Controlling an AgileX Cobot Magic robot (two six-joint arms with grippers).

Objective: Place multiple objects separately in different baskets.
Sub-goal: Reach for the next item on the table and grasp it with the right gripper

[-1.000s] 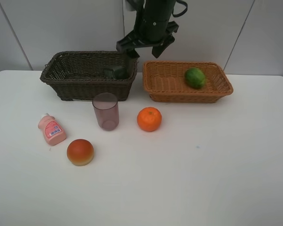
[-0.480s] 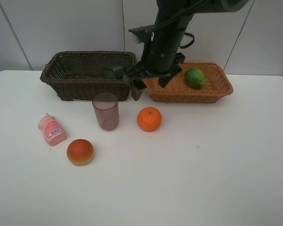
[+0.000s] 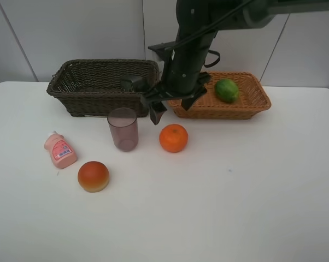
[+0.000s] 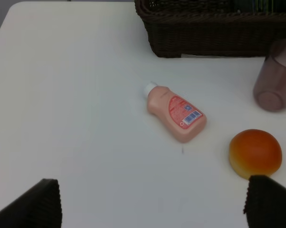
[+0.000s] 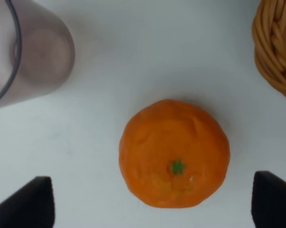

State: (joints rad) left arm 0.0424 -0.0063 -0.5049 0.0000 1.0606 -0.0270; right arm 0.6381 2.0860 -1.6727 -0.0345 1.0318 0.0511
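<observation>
While in tan basket, green fruit.

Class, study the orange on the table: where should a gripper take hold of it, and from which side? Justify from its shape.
Probably grip the orange across its widest middle, coming straight down from above: it is round, sits stem-up on the table, and both flanks are free, the purple cup standing apart.

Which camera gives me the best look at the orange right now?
Right wrist: the orange fills the centre, green stem mark visible, whole outline clear. Exterior high shows it small on the table, beside the purple cup. Left wrist does not show it.
</observation>
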